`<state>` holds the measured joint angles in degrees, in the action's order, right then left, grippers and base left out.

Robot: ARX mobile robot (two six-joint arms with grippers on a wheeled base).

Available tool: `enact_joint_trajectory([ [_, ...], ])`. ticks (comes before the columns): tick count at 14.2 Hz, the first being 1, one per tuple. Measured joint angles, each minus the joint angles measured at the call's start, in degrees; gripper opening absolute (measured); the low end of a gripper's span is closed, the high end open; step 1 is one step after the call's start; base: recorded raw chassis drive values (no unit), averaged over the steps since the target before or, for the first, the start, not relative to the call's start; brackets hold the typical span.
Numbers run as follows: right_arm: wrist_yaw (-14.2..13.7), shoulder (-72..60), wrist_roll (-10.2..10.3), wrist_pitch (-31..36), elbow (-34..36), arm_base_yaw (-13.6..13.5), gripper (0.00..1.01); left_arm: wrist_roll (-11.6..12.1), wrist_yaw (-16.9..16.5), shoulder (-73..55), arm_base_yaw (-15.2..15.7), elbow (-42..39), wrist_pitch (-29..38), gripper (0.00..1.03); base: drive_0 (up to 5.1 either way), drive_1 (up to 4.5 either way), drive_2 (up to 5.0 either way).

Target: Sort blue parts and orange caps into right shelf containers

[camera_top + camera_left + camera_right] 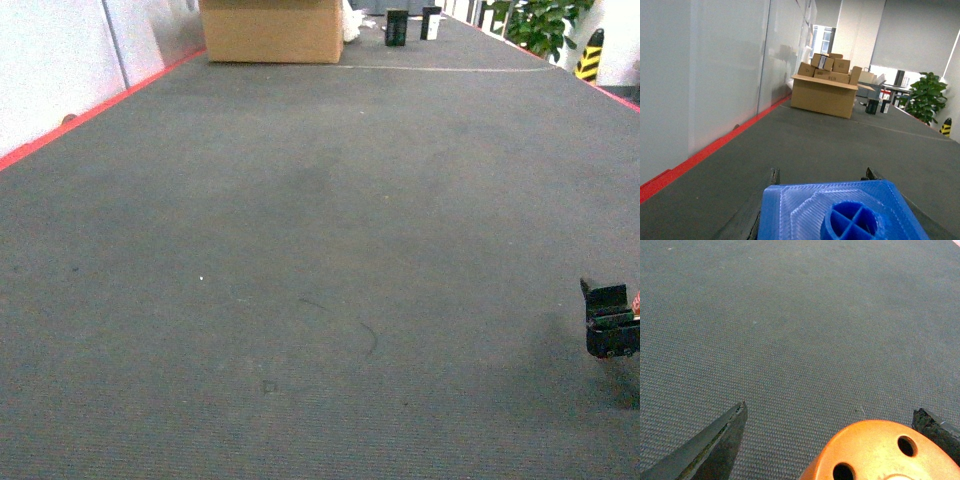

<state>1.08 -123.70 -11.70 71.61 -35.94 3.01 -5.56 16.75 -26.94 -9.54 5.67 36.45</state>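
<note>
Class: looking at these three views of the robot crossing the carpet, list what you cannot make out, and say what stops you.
- Blue part: lower half cut off by the left wrist view's bottom edge.
- Orange cap: mostly cut off in the right wrist view; lettering unseen.
- Right gripper: clipped by the head view's right edge.
- Shelf containers: in no view.
- Left gripper: only fingertips show.

The carpet (300,250) is dark grey with a fine woven grain, edged at nine o'clock by a red strip (90,115) under pale grey-white wall panels (700,75). Toward twelve o'clock sit tan cardboard boxes (825,92), and at one to two o'clock a green leafy plant (925,97) and a yellow-and-black striped post (590,55). The blue part (840,212) is bright blue with fine printed ridges, the orange cap (880,452) glossy orange with dark holes, and the right gripper (610,320) black.
</note>
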Motion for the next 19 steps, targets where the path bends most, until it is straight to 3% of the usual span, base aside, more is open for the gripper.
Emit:
enact_joint_trajectory([
  [2,0.6,0.0,0.0,0.0,0.0,0.0,0.98,0.0,0.0,0.0,0.0,0.0,0.0,0.44,0.0,0.00,0.0],
  [3,0.6,-0.1,0.0,0.2,0.0,0.0,0.92,0.0,0.0,0.0,0.0,0.0,0.0,0.44,0.0,0.00,0.0],
  [5,0.8,-0.8,-0.2,0.6,-0.1,0.5,0.68,0.0,0.0,0.0,0.0,0.0,0.0,0.44,0.0,0.00,0.0],
  [10,1.5,-1.5,-0.5,1.5,-0.1,1.3,0.42,0.0,0.0,0.0,0.0,0.0,0.0,0.44,0.0,0.00,0.0],
  [17,2.8,-2.3,-0.4,3.4,1.2,2.5,0.42,0.0,0.0,0.0,0.0,0.0,0.0,0.44,0.0,0.00,0.0],
  [19,3.5,-0.8,0.3,3.9,4.9,3.1,0.42,0.0,0.0,0.0,0.0,0.0,0.0,0.44,0.0,0.00,0.0],
])
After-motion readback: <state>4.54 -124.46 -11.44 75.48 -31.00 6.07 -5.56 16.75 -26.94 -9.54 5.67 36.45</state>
